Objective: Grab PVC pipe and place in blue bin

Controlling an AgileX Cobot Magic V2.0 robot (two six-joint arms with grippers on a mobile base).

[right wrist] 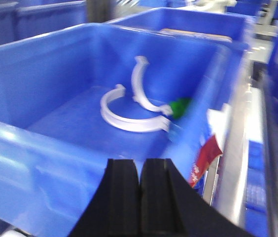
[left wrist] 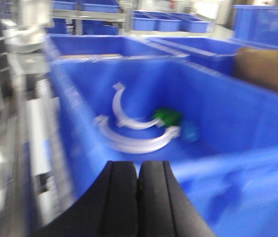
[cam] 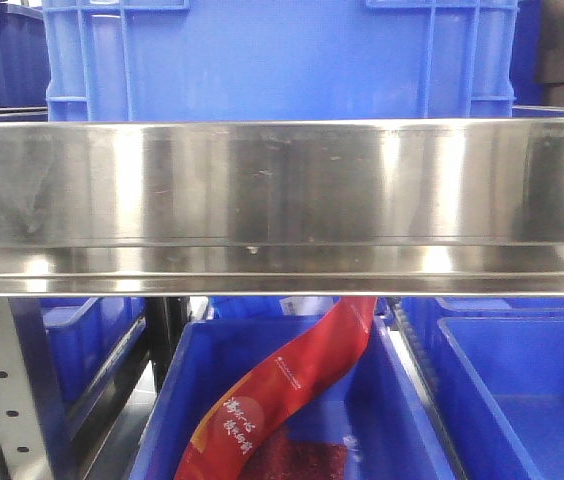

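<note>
Two white curved PVC pieces [left wrist: 139,143] [right wrist: 129,118] lie on the floor of a blue bin [left wrist: 257,168] [right wrist: 35,84], next to a small green object [left wrist: 167,117] [right wrist: 180,106]. My left gripper [left wrist: 138,168] is shut and empty, hovering at the bin's near rim. My right gripper [right wrist: 140,165] is shut and empty, above the near wall of the same bin from the other side. Both wrist views are blurred. Neither gripper shows in the front view.
A steel shelf rail [cam: 282,205] fills the front view, a blue crate [cam: 282,60] on it. Below are blue bins [cam: 402,400] and a red packet [cam: 282,390]. A red packet [right wrist: 205,158] hangs beside the bin. More blue bins [left wrist: 163,22] and a brown box [left wrist: 267,69] stand behind.
</note>
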